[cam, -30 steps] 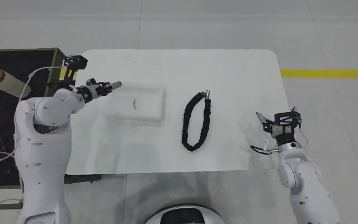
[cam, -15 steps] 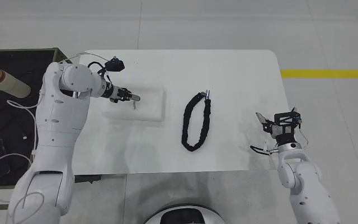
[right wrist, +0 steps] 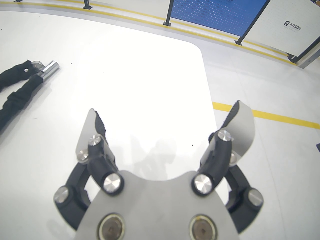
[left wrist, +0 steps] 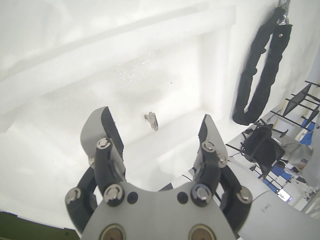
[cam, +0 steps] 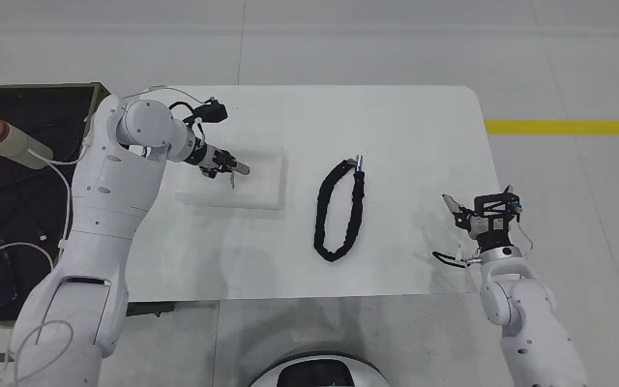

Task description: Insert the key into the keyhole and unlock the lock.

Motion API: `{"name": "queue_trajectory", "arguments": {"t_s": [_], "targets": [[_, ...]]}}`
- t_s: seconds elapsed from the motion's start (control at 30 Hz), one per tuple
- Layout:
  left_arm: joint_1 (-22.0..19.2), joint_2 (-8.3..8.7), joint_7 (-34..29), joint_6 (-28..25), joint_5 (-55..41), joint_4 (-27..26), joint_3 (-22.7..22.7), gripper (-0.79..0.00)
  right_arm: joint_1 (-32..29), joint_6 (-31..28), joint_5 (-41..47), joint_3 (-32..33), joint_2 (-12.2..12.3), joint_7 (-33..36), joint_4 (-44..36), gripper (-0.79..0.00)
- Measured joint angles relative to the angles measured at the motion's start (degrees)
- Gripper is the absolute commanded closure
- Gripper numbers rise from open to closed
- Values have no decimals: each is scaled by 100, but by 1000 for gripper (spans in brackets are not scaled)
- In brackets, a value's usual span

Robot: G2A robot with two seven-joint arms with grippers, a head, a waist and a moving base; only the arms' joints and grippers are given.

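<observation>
**Step 1: pick-up not yet made**

From above: finds the left hand (cam: 235,168) over the white foam tray (cam: 266,193) on the left part of the worktop (cam: 406,126), tip pointing toward the middle. Shows the chain lock (cam: 322,213), a black sleeved loop, flat at the centre, its metal barrel (cam: 358,163) at the far end, well apart from the tray. Places the right hand (cam: 447,230) at the right edge, spread wide, holding nothing.

From the left wrist: spread wide and empty, with the key (left wrist: 153,122) in the tray's recess, framed between the 2 pads (left wrist: 113,128) and touched by neither. Cannot tell whether lying loose or stuck into the foam, nor how far above it.

From the right wrist: spread wide over bare worktop, with the barrel farther off.

Judged from this: fetching the key, with insertion and turning not begun. Next move probably calls for coming straight down and closing on the key's head, leaving the blade free to point at the keyhole. Probably also calls for the right hand to steady the barrel. Small and thin, so easy to tip or miss.
</observation>
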Motion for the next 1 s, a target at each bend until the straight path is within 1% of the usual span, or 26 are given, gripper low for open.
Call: {"name": "queue_trajectory", "arguments": {"t_s": [0.43, 0.5, 0.57, 0.63, 0.8, 0.87, 0.9, 0.93, 0.97, 1.0], "targets": [[21, 0, 18, -12, -16, -22, -2, -785, 0, 0, 0, 0, 0, 0, 0, -785], [177, 9, 104, -10, -31, -208, -5, -785, 0, 0, 0, 0, 0, 0, 0, -785], [275, 24, 42, 95, 127, -448, 41, -785, 0, 0, 0, 0, 0, 0, 0, -785], [273, 28, -4, 202, 252, -554, 129, -785, 0, 0, 0, 0, 0, 0, 0, -785], [184, 30, 0, 382, 432, -572, 314, -785, 0, 0, 0, 0, 0, 0, 0, -785], [138, 25, 0, 423, 444, -521, 397, -665, 0, 0, 0, 0, 0, 0, 0, -785], [114, 23, 0, 434, 449, -488, 433, -563, 0, 0, 0, 0, 0, 0, 0, -785], [77, 21, 0, 453, 457, -437, 475, -508, 0, 0, 0, 0, 0, 0, 0, -785], [49, 19, 0, 466, 459, -394, 501, -416, 0, 0, 0, 0, 0, 0, 0, -785], [22, 16, 0, 478, 459, -347, 528, -388, 0, 0, 0, 0, 0, 0, 0, -785]]}}
